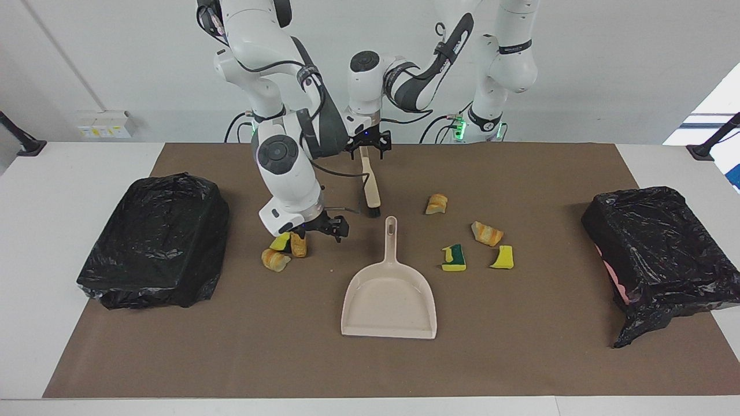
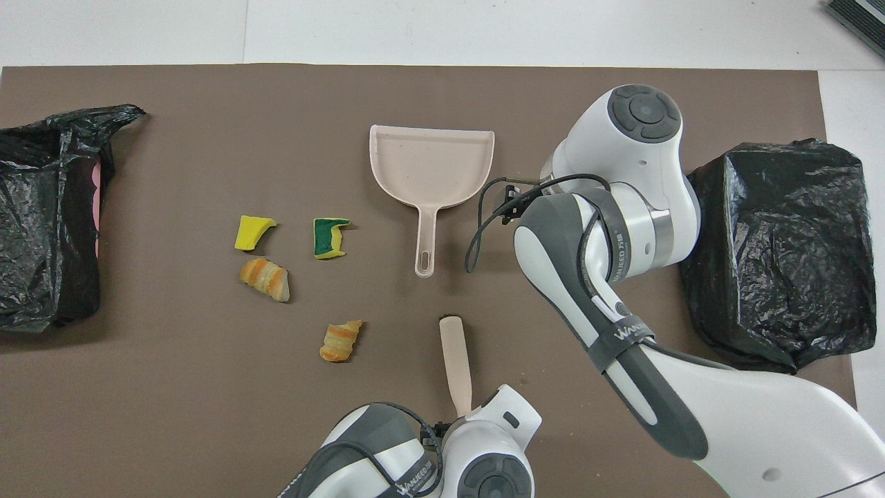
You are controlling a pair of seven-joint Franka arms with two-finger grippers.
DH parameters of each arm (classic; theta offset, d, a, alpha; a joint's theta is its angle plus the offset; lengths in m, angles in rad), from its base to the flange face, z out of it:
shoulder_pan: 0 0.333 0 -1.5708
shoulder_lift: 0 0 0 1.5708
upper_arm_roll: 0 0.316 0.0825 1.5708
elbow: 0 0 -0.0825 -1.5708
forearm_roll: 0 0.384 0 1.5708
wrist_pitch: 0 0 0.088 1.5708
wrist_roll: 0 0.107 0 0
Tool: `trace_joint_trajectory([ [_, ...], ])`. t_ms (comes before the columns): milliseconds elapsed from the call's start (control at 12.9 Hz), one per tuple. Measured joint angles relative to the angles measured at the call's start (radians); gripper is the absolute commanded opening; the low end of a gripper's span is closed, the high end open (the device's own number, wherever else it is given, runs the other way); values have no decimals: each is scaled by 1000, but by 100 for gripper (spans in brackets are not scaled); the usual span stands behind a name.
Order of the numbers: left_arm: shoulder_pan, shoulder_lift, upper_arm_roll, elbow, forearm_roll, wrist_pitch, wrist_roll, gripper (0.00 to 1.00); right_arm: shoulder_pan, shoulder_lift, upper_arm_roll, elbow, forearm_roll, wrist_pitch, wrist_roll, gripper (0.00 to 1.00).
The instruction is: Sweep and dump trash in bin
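- The left gripper (image 1: 366,151) is coming down above the brush (image 1: 370,188) handle; its fingers do not pinch it yet.
- The right gripper (image 1: 328,227) has fingers spread just beside three scraps (image 1: 284,249).
- Four more scraps (image 1: 468,238) lie well apart from both, beside the dustpan (image 1: 388,297).

text: "WANJEED" | on: right arm's strap (image 2: 626,330)
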Motion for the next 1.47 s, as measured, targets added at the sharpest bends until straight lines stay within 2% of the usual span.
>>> trace_joint_trajectory([
  [155,-1,0,-1,-4,-19,-3,0,35,1,4,0,2,21,8,0,100],
  [232,-2,0,-3,-10,-35,-6,0,32,10,5,0,3,36,8,9,100],
  [387,-12,-4,-8,-28,-53,-12,2,9,45,10,0,3,38,21,70,100],
  [465,-18,-6,-8,-32,-56,-26,2,1,57,15,0,4,40,41,86,100],
  [697,-20,-33,1,-31,-57,-101,4,0,64,20,1,6,53,75,102,100],
  [1006,33,-151,28,-30,-49,-290,54,0,86,27,15,33,56,97,165,100],
  [1316,219,-244,34,-31,12,-388,172,0,115,133,48,138,56,109,239,100],
  [1471,340,-254,37,-32,50,-395,265,0,132,163,48,157,56,124,241,100],
])
